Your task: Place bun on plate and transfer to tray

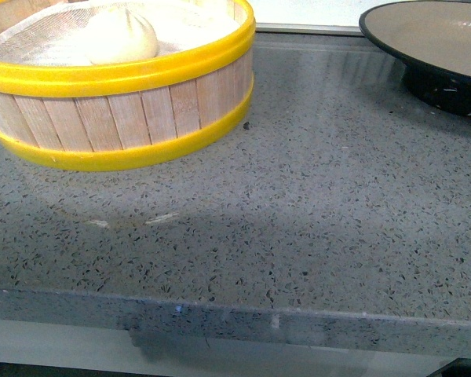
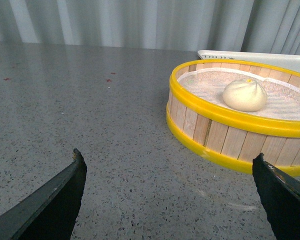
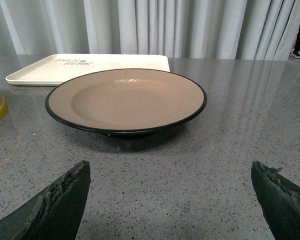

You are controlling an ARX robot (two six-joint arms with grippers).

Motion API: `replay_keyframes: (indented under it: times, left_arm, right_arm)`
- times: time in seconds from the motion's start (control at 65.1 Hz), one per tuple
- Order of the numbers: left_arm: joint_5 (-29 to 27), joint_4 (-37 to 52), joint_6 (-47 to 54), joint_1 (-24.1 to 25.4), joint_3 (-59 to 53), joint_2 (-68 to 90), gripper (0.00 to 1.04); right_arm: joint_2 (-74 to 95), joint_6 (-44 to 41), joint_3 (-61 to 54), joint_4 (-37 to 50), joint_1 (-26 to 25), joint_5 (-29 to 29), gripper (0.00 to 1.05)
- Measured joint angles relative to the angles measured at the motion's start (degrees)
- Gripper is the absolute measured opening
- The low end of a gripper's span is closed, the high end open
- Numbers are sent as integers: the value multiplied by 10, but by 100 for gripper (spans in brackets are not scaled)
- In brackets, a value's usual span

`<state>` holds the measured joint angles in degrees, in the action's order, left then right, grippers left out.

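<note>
grey speckled table [image 1: 298,220], pale curtains [image 3: 165,25] behind. left gripper [image 2: 168,157] spread wide, holding nothing, faces the bun [image 2: 245,95] in the steamer basket [image 2: 230,135]. right gripper [image 3: 170,166] likewise wide, empty, faces the plate [image 3: 125,97]; tray [image 3: 90,62] just behind it.

In the front view, eleven o'clock: small round cream-white dough bun [image 1: 122,35], yellow-spotted, in a pale wooden-slat steamer basket [image 1: 141,110] with bright yellow bands. One o'clock: wide round plate [image 1: 432,35], grey-brown face, black rim. The grey stone countertop [image 1: 314,204] is dark-speckled.
</note>
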<state>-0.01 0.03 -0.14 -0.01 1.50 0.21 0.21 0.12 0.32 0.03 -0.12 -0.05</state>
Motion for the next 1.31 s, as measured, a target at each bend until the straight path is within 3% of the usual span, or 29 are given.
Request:
replay_keyframes:
  times: [1.244,1.305]
  left_arm:
    - [0,0,0,0,0,0,98]
    - [2,-59,-12,2,20,26,98]
  right_arm:
    - [0,0,0,0,0,0,96]
    - [0,0,0,0,0,0,96]
